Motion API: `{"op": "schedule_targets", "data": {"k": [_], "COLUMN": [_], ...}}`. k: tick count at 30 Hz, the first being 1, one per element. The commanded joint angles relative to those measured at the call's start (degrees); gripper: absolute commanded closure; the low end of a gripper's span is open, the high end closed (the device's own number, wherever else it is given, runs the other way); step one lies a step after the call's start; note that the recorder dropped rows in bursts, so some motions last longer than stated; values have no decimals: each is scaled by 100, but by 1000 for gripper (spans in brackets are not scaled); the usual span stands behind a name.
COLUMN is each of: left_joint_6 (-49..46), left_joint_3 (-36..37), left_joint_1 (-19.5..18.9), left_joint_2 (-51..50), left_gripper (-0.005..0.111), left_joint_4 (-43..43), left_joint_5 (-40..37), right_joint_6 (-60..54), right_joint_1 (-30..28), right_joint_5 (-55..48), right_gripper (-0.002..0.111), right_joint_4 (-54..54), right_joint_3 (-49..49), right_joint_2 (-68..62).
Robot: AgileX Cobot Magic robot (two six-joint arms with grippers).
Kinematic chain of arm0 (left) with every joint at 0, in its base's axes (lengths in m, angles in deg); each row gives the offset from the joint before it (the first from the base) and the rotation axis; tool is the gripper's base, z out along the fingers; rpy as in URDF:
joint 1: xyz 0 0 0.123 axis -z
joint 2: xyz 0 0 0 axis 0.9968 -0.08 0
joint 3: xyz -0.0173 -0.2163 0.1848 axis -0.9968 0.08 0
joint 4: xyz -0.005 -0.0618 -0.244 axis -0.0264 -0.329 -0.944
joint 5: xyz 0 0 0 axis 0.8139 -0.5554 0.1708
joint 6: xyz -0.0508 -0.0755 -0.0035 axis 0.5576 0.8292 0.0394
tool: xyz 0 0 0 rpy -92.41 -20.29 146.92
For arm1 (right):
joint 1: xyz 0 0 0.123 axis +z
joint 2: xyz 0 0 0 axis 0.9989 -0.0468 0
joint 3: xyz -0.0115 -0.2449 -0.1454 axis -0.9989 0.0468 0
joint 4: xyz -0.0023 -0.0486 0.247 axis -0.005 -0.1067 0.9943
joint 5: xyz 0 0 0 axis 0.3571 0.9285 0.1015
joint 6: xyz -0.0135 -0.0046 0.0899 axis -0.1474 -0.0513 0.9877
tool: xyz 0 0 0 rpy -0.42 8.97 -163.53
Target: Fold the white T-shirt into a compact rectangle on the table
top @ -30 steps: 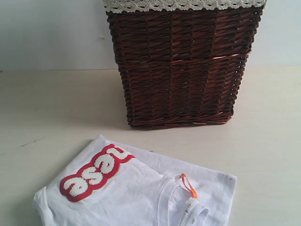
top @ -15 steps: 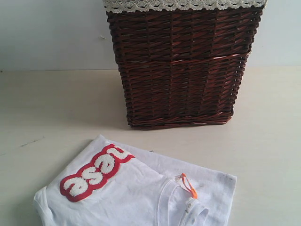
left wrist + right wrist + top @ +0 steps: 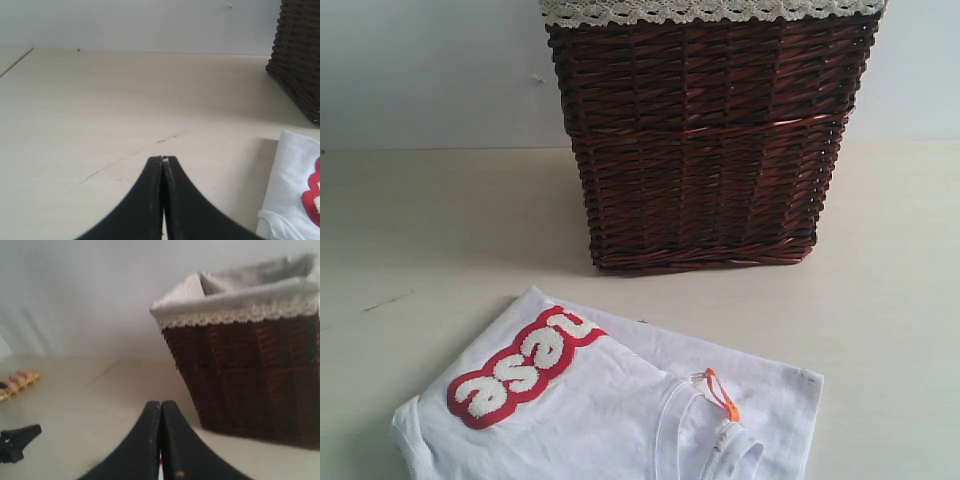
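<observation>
The white T-shirt (image 3: 610,400) lies folded on the table (image 3: 430,230) at the front of the exterior view, with red-outlined fuzzy letters (image 3: 520,366) up and an orange neck tag (image 3: 723,396) by the collar. Neither arm shows in that view. In the left wrist view my left gripper (image 3: 163,159) is shut and holds nothing, above bare table, with the shirt's edge (image 3: 292,190) off to one side. My right gripper (image 3: 161,403) is shut too, with nothing between its black fingers, and a little of the shirt is seen behind them in its view.
A brown wicker basket (image 3: 705,150) with a lace-trimmed cloth lining (image 3: 235,295) stands behind the shirt. A thin dark scratch (image 3: 165,140) marks the table. A black clip-like part (image 3: 17,440) and a yellowish object (image 3: 17,382) sit at the left edge of the right wrist view.
</observation>
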Motion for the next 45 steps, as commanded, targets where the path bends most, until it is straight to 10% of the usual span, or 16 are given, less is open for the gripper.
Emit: {"op": "schedule_targets", "data": {"k": [1,10,23,45], "left_joint_6": [1,1,1,1], "left_joint_3": [2,2,2,2], "left_joint_1": [-11,-11,-11,-11], "left_joint_2": [31,31,31,31], "left_gripper": [107,107,107,107], "left_joint_4": [-68,-68,-68,-68], "left_joint_5": [27,27,27,27], "right_joint_6": [-94,-493,-2125,-7015], "right_joint_1": [-12,-12,18,18], "right_joint_5": [351,33,2046,2220], "right_gripper": [98,54,53,44], "right_joint_4": [361,1322,3196,7822], "right_joint_3": [103,405,2182,1757], "right_joint_2": [-1208,-3684,-5290,-7742]}}
